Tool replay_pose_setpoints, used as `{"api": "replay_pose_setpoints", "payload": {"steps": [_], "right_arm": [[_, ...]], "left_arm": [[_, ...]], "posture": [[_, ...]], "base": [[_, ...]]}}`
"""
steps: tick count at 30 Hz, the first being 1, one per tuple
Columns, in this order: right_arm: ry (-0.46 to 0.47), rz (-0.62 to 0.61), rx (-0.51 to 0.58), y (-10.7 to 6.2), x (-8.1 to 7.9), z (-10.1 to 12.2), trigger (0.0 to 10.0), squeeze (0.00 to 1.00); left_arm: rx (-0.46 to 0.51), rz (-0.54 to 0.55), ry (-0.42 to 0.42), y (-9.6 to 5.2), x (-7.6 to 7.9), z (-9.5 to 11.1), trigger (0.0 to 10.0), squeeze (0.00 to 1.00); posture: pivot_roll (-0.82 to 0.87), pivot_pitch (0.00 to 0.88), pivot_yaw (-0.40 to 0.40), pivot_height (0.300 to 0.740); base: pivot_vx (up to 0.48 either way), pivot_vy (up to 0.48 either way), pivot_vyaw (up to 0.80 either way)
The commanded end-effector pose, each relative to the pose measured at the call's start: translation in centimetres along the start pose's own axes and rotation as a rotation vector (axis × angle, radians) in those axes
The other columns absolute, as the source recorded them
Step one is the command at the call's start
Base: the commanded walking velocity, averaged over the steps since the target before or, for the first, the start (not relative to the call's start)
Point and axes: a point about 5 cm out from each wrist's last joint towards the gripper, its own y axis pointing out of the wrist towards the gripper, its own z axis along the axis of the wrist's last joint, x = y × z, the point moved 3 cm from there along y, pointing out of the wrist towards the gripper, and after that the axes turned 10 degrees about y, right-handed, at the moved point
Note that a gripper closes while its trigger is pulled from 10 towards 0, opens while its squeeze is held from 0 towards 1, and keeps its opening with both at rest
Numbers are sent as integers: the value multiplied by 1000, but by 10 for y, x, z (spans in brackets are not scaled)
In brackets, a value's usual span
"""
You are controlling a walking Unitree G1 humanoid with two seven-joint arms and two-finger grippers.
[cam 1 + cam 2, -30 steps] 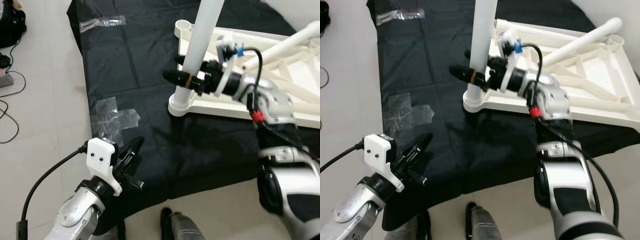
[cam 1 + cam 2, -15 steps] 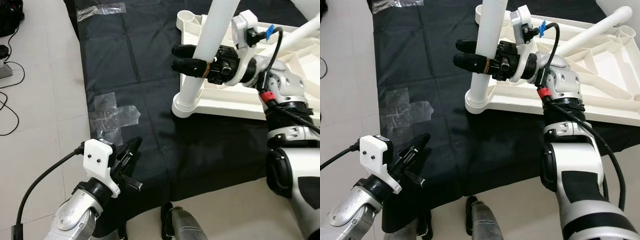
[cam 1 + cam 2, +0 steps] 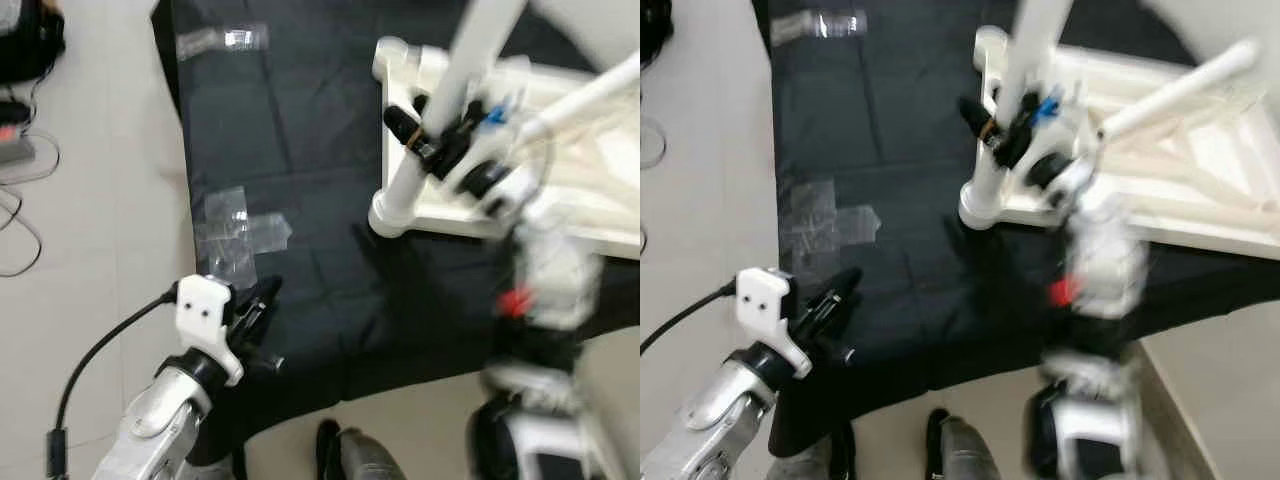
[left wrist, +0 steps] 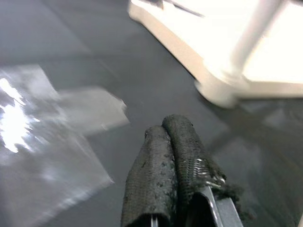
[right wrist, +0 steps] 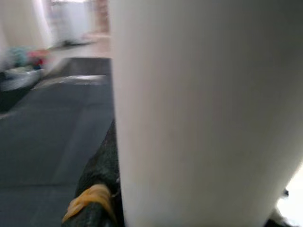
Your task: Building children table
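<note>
One white table leg [image 3: 455, 105] stands upright in the near-left corner socket of the upturned tabletop [image 3: 590, 205], pinched low by our right gripper [image 3: 420, 135]; our left gripper [image 3: 262, 300], fingers pressed together, hovers well apart, nearer and left.

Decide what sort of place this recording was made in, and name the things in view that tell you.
Probably a room in a home, used as a tabletop workspace. A black cloth covers a worktable on a pale tiled floor, cables lie beside it, and an upturned white children's table lies on the cloth for assembly.

white table leg [image 3: 445, 110], upright in upturned tabletop [image 3: 590, 190]
</note>
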Motion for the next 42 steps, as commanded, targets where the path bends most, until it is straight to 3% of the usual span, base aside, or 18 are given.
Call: {"api": "replay_pose_setpoints", "payload": {"steps": [1, 2, 4, 7, 8, 9, 10, 14, 15, 16, 17, 28, 30, 31, 32, 33, 34, 42], "right_arm": [[-62, 6, -257, -9, -4, -63, 0, 0], [-62, 6, -257, -9, -4, -63, 0, 0], [-34, 166, -305, 0, -29, -75, 0, 0], [-10, 199, -318, 4, -34, -74, 0, 0], [22, 240, -358, 2, -43, -76, 8431, 0], [43, 267, -389, 0, -49, -77, 8431, 0], [71, 304, -401, -6, -58, -74, 10000, 0], [87, 405, -392, -11, -69, -65, 10000, 27], [98, 463, -359, -13, -72, -56, 10000, 1000], [98, 463, -359, -13, -72, -56, 10000, 1000], [68, 733, -285, -14, -69, -25, 10000, 1000], [-74, 1147, -292, 5, -39, 26, 10000, 1000], [-74, 1147, -292, 5, -39, 26, 10000, 1000], [-65, 1184, -309, 7, -38, 30, 10000, 729], [-65, 1184, -309, 7, -38, 30, 10000, 729], [-42, 1212, -297, 14, -40, 38, 10000, 0], [-20, 1248, -280, 19, -42, 48, 0, 0], [30, 1338, -262, 25, -41, 63, 0, 0]], "left_arm": [[-7, -2, 14, 5, 1, -7, 10000, 0], [-7, -2, 14, 5, 1, -7, 10000, 0], [-8, 11, 16, 10, -2, -11, 10000, 0], [-10, 22, 15, 9, -5, -12, 10000, 0], [-9, 30, 17, 8, -7, -12, 10000, 0], [-7, 34, 19, 7, -7, -12, 10000, 0], [-2, 35, 20, 5, -7, -12, 10000, 0], [2, 32, 19, 5, -6, -11, 10000, 0], [8, 29, 18, 4, -4, -10, 10000, 0], [8, 29, 18, 4, -4, -10, 10000, 0], [21, 18, 14, -2, 2, -3, 10000, 0], [21, 17, 9, -19, 8, 9, 10000, 0], [21, 17, 9, -19, 8, 9, 10000, 0], [20, 17, 8, -20, 9, 10, 10000, 0], [20, 17, 8, -20, 9, 10, 10000, 0], [19, 17, 6, -22, 10, 12, 10000, 0], [18, 17, 5, -24, 11, 14, 10000, 0], [16, 19, -5, -27, 13, 18, 10000, 0]], "posture": [[-60, 65, -131, 740], [-60, 65, -131, 740], [-54, 39, -137, 740], [-51, 37, -139, 740], [-43, 46, -143, 740], [-43, 46, -143, 740], [-45, 56, -137, 740], [-49, 72, -135, 740], [-53, 82, -132, 740], [-53, 82, -132, 740], [-43, 139, -124, 740], [-13, 234, -114, 740], [-13, 234, -114, 740], [-13, 234, -114, 740], [-13, 234, -114, 740], [-3, 266, -117, 740], [-2, 274, -118, 740], [-18, 289, -120, 740]], "base": [[0, 0, 0], [0, 0, 0], [0, 0, 0], [0, 0, 0], [0, 0, 0], [0, 0, 0], [0, 0, 0], [0, 0, 0], [0, 0, 0], [0, 0, 0], [0, 0, 0], [0, 0, 0], [0, 0, 0], [0, 0, 0], [0, 0, 0], [0, 0, 0], [0, 0, 0], [0, 0, 0]]}}
